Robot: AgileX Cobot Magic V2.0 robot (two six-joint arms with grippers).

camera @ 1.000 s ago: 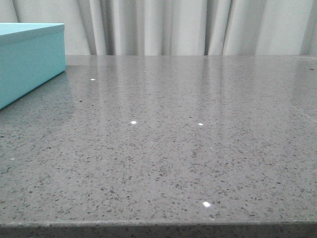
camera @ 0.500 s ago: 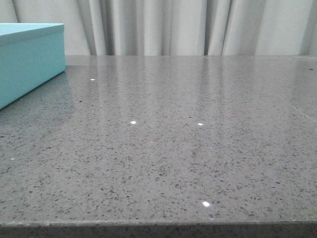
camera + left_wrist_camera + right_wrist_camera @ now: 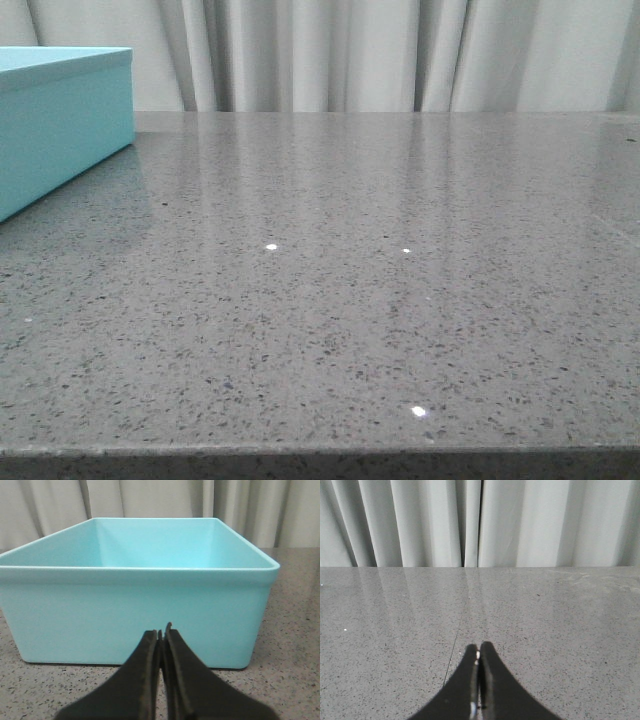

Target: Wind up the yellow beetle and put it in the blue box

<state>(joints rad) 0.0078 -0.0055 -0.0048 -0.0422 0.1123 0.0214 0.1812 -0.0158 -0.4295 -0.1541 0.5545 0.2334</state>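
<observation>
Both the left gripper [image 3: 161, 636] and right gripper [image 3: 478, 656] are pinched closed on nothing; no yellow beetle shows, so look for it first, then open wide; the blue box [image 3: 60, 120] waits at ten o'clock.

L gripper [image 3: 161, 639] & R gripper [image 3: 478, 652] both showing matte black, curved, tapering fingers; no markings showing.

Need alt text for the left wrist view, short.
An open light turquoise blue box fills the view on a grey speckled table, with the shut left gripper in front of its near wall. Pale curtains hang behind.
</observation>
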